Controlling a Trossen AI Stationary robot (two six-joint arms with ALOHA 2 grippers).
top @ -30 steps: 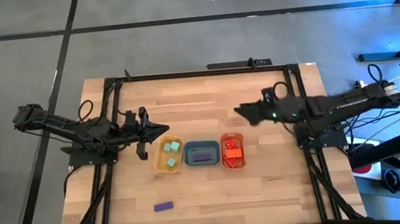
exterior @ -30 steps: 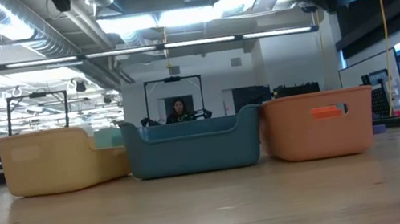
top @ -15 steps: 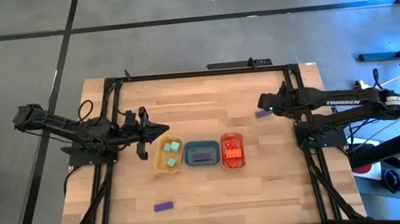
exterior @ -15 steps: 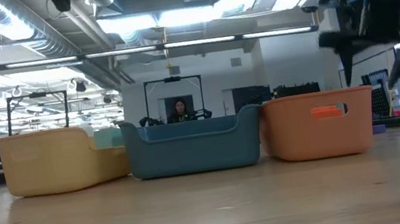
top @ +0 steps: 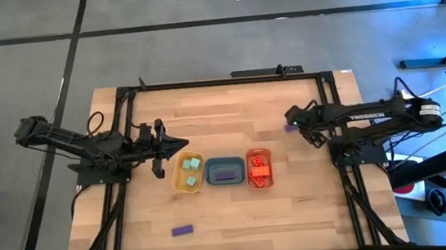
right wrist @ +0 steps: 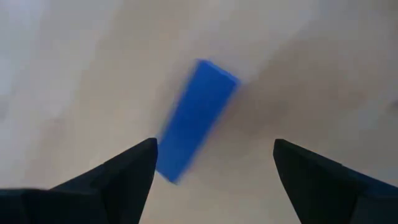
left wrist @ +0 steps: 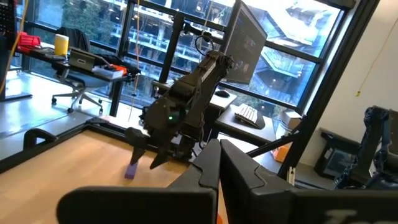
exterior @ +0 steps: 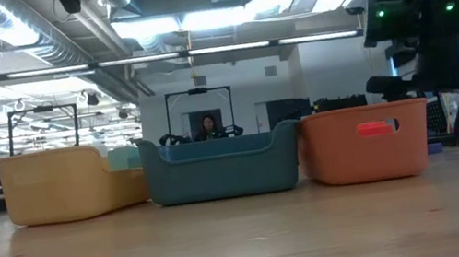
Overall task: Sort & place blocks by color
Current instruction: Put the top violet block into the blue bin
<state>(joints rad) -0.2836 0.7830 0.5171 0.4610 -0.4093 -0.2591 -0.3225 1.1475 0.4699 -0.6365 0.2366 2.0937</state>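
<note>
A purple bar [top: 290,126] lies flat on the table's far right part; it shows under my right gripper [right wrist: 214,144] as a bar [right wrist: 196,118]. That gripper [top: 296,121] points down over it, open, a finger on each side, touching nothing. Another purple bar [top: 182,230] lies near the near edge. Mint-green cubes [top: 190,171] sit in the yellow tray [top: 177,181], a purple bar [top: 226,174] in the blue tray [top: 211,174], orange-red bricks [top: 259,168] in the orange tray [top: 250,178]. My left gripper [top: 181,145] waits, shut, by the yellow tray.
The three trays stand in a row at mid-table, yellow [exterior: 70,183], blue [exterior: 222,165], orange [exterior: 367,141]. Bare wood lies around both loose bars. A black frame [top: 227,79] borders the table. A person sits far off in the room [exterior: 205,125].
My right gripper has drawn back from near the trays toward the table's right edge, tipped from level to pointing down, and come down over the far-right purple bar. The bar has stayed where it was.
</note>
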